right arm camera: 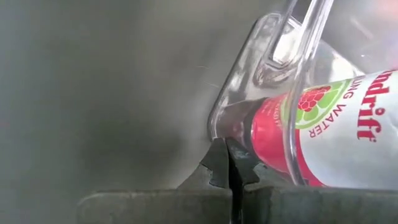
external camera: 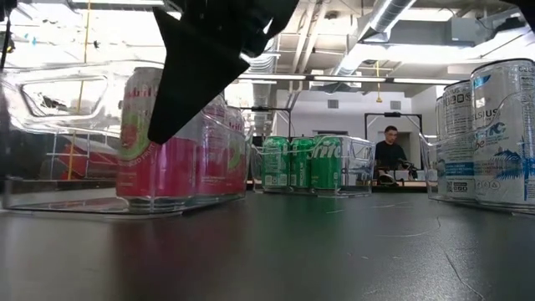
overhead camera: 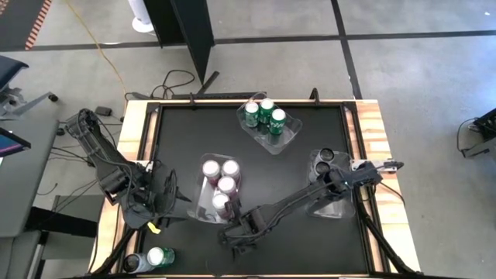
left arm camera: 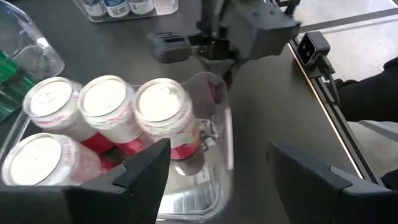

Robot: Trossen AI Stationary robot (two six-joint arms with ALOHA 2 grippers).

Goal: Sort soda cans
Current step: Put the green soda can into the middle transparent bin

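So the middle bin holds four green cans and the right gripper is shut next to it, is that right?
Not quite. The four cans in the middle bin are red and pink, not green, as the high view and left wrist view show. The right gripper is indeed shut beside that bin.

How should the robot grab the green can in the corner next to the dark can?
Probably around its round body, below the silver top. The green can seems to stand upright, with the dark can close on one side, so come from above, fingers on its two free sides. The open left gripper is nearest.
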